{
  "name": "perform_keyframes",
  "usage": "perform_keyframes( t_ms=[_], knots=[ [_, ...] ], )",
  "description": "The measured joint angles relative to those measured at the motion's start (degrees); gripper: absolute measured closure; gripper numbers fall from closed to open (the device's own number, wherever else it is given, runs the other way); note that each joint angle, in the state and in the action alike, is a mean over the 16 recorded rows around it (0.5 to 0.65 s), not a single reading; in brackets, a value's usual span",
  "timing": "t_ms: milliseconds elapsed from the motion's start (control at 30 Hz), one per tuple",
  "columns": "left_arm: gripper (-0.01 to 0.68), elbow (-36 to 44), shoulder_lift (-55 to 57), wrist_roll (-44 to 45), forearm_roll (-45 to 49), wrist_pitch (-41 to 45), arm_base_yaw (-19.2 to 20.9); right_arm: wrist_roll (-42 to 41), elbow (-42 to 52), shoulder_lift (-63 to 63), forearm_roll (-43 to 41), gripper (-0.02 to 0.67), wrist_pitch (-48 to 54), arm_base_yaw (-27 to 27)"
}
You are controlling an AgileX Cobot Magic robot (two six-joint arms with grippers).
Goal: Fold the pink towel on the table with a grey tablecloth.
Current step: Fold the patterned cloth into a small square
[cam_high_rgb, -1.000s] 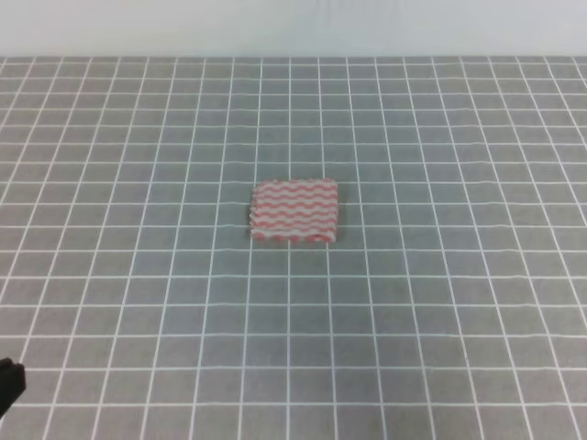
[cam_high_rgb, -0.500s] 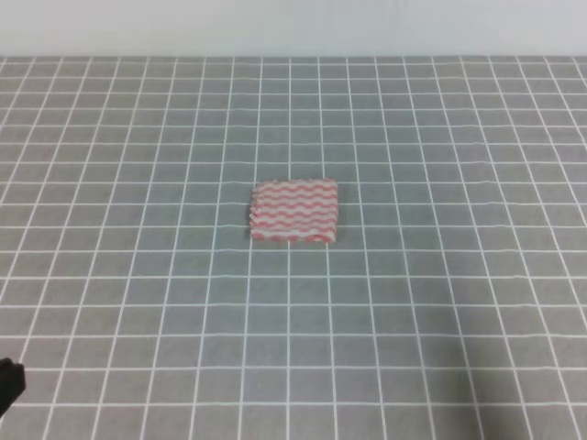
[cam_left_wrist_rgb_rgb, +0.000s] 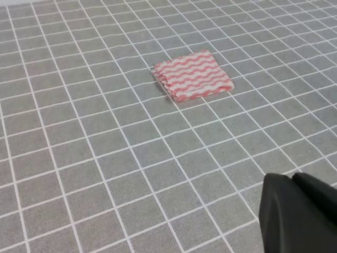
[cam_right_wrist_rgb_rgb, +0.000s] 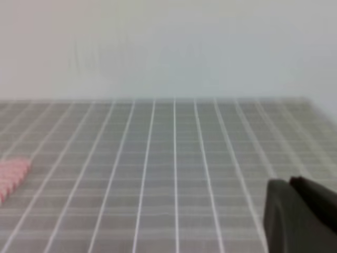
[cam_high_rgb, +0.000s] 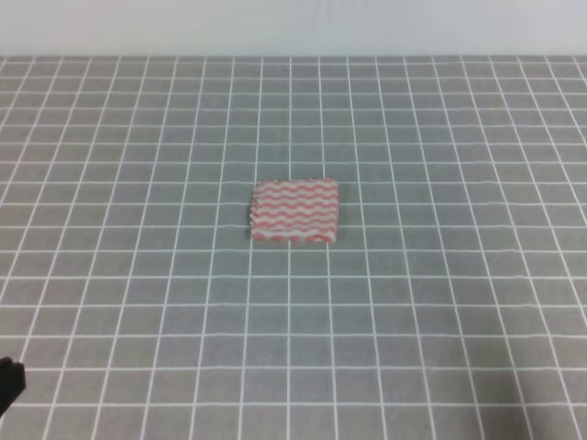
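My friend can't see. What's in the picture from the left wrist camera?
A small pink towel with wavy pink-and-white stripes lies folded into a thick little stack on the table with a grey tablecloth, which is crossed by white grid lines. In the bottom right corner, the dark tip of the robot's left hand shows, touching nothing.
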Motion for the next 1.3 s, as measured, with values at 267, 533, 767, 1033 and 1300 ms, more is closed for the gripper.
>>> perform_keyframes(
  t_ms=[267, 533, 767, 1033, 1300],
  knots=[
    [0.673, 0.0, 0.0, 0.0, 0.0, 0.1, 0.0, 28.3, 2.1, -5.3, -25.2, 0.665, 8.7, -0.5],
    [0.673, 0.0, 0.1, 0.0, -0.1, 0.3, 0.0, 27.6, 3.7, -7.7, -27.2, 0.665, 10.8, -0.5],
    [0.673, 0.0, 0.1, 0.0, -0.1, 0.4, 0.0, 25.0, 3.9, -7.8, -27.2, 0.666, 10.4, -0.5],
    [0.673, 0.0, 0.1, 0.0, -0.1, 0.3, 0.0, 24.3, 4.0, -7.8, -27.3, 0.666, 10.5, -0.5],
    [0.673, 0.0, 0.1, 0.0, -0.1, 0.3, 0.0, 24.3, 4.0, -7.8, -27.3, 0.666, 10.5, -0.5]
  ],
)
